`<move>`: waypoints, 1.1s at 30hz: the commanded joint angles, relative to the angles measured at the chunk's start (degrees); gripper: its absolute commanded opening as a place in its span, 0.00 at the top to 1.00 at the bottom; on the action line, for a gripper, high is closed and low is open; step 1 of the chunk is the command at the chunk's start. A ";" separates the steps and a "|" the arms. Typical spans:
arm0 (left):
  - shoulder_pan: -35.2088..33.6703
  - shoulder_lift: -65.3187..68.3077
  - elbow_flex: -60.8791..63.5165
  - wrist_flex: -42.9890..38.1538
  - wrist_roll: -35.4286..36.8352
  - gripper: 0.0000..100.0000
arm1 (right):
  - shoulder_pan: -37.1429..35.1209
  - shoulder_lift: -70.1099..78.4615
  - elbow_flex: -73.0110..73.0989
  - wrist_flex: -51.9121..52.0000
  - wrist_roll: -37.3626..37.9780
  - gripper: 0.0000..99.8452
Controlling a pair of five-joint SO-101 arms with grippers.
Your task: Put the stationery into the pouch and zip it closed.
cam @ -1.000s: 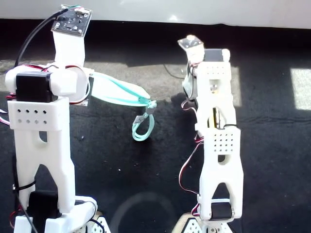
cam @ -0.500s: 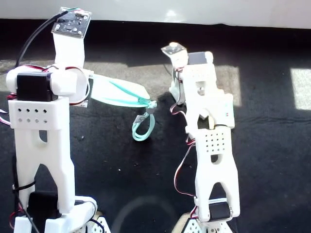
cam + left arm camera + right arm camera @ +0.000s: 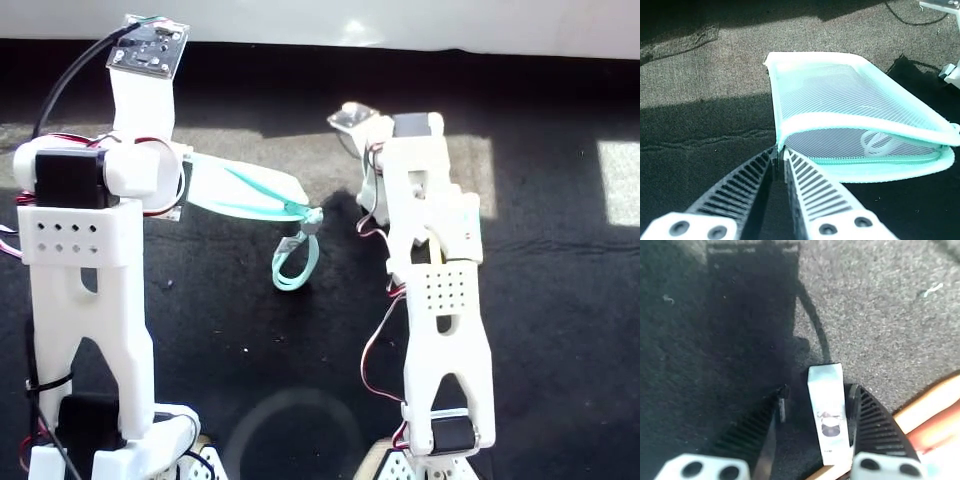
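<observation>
Inspector: Over the last 1 s the right arm [image 3: 440,290] has swung toward the left arm's side, nearer the mint-green mesh zip pouch [image 3: 240,190]. The left arm [image 3: 85,250] and the pouch have not shifted.

Clerk: State of the left gripper?

Inspector: Left gripper [image 3: 779,154]: jaws fully closed, pinching 1 end of the pouch at its seam. The pouch mouth gapes and the zip is not drawn. A mint strap loop [image 3: 295,262] hangs from the far end, by the zip pull.

Clerk: And the right gripper?

Inspector: Right gripper [image 3: 818,389]: jaws wide apart, gripping nothing. They straddle 1 white rectangular eraser [image 3: 827,410], which lies flat on the dark felt-covered table [image 3: 880,300]. I cannot tell whether either jaw touches it.

Clerk: Anything further?

Inspector: Orange stick-shaped items [image 3: 930,410] lie just beside the outer face of 1 jaw, too blurred to identify. The eraser is outside the pouch.
</observation>
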 commanded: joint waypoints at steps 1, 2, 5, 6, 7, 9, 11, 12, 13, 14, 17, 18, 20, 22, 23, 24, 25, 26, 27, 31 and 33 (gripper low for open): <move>1.10 -0.66 -0.04 -0.35 0.44 0.99 | 0.84 0.40 -0.57 0.40 1.05 0.81; 1.10 -0.57 0.04 -0.26 0.44 0.99 | 0.84 0.84 -0.57 0.40 1.58 0.81; 1.19 -0.31 0.04 -0.26 0.44 0.99 | 0.48 2.42 -0.66 0.40 4.13 0.81; 1.27 -0.22 0.04 -0.26 0.44 0.99 | 0.48 2.68 -0.66 -0.13 4.31 0.81; 1.36 -0.22 0.04 -0.26 0.44 0.99 | 0.48 2.95 -0.66 -1.10 4.40 0.82; 1.36 -0.22 0.04 -0.44 0.44 0.99 | 0.57 3.21 -0.66 -3.12 4.48 0.82; 1.36 -0.22 0.04 -0.53 0.44 0.99 | 0.57 3.47 -0.66 -4.26 4.57 0.83; 1.36 -0.22 0.04 -0.53 0.44 0.99 | 0.48 3.47 -0.48 -4.70 4.57 0.86; 1.27 -0.22 0.04 -0.44 0.44 0.99 | 0.48 3.47 -0.40 -5.23 4.57 0.90; 1.27 -0.22 0.04 -0.35 0.44 0.99 | 0.48 3.47 -0.57 -5.76 4.57 0.97; 1.27 -0.22 0.04 -0.35 0.44 0.99 | 0.66 1.89 -1.80 -5.23 4.31 0.99; 1.27 -0.22 0.04 -0.35 0.62 0.99 | 0.66 0.92 -3.56 -3.56 4.13 1.00; 1.45 -0.22 0.04 -0.44 0.70 0.99 | 0.48 -1.36 -7.78 -0.75 2.02 0.99; 1.63 -0.22 -0.04 -0.79 0.79 0.99 | 0.75 -3.65 -13.41 0.48 -1.05 0.99; 1.71 -0.13 -0.22 -0.97 0.79 0.99 | 1.01 -4.79 -15.96 0.57 -2.64 0.99; 2.42 -0.13 -0.31 -1.67 0.79 0.99 | 1.63 -6.11 -18.24 0.57 -4.40 0.99; 3.12 -0.31 -0.31 -2.29 0.79 0.99 | 2.07 -7.25 -20.35 0.57 -6.24 0.99; 3.91 -0.40 -0.48 -2.81 0.79 0.99 | 2.33 -8.75 -22.11 0.57 -8.00 0.99; 5.05 -0.57 -0.57 -3.43 0.79 0.99 | 2.51 -10.33 -23.34 0.66 -9.49 0.99; 9.71 -0.66 -1.01 -9.05 0.79 0.99 | 3.03 -19.30 -25.36 0.66 -15.56 0.99; 11.47 -0.40 -2.24 -12.31 0.79 0.99 | 3.03 -25.54 -25.27 0.66 -17.76 0.99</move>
